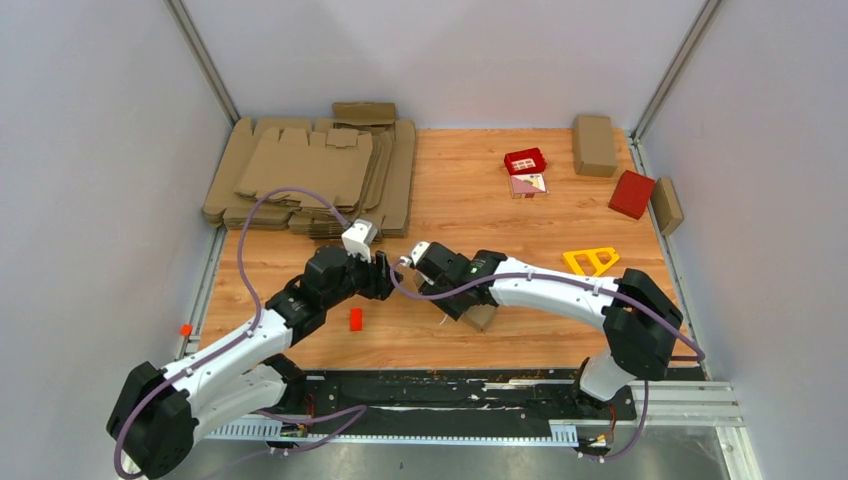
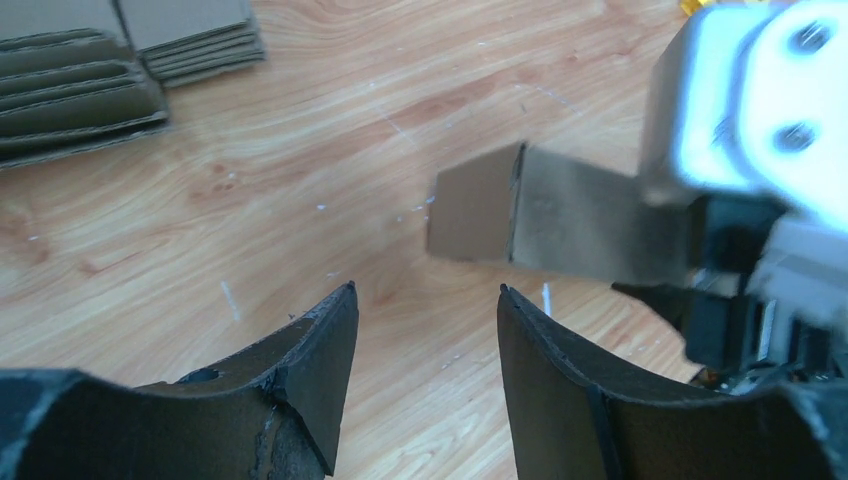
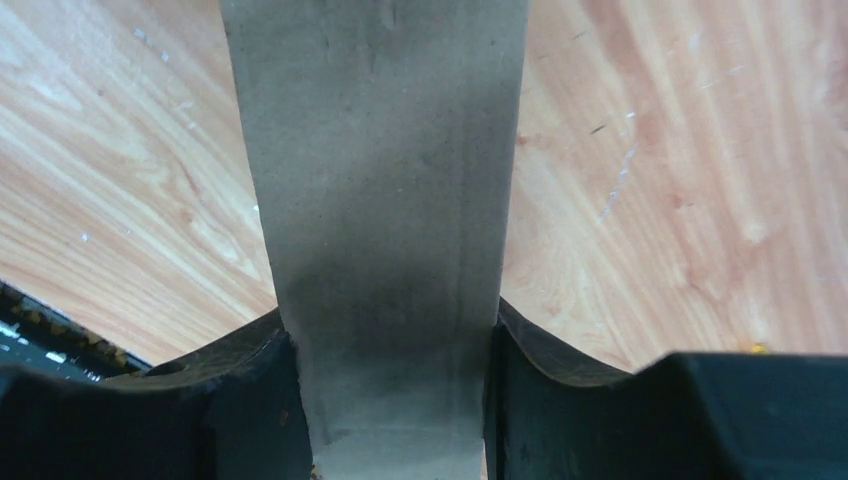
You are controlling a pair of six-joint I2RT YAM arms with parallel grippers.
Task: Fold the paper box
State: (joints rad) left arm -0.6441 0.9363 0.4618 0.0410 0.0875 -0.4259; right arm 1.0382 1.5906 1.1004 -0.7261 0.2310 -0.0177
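**Right wrist view: carton clamped between the fingers**

Right wrist view has the paper box (image 3: 385, 230), a folded brown carton, filling the gap of the right hand (image 3: 390, 400), clenched on it above the worktop (image 3: 680, 200). The left hand (image 2: 425, 340) hangs released just short of the carton's end. Flat cardboard sheets (image 1: 315, 175) are stacked at the far left.

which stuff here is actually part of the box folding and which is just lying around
Part of the job:
- brown paper box, between the right claw fingers
- left claw, open and empty, facing the box
- stack of flat cardboard sheets, likely spare blanks

Lying about:
- two folded brown boxes, far right
- red boxes
- yellow triangle frame
- small red block
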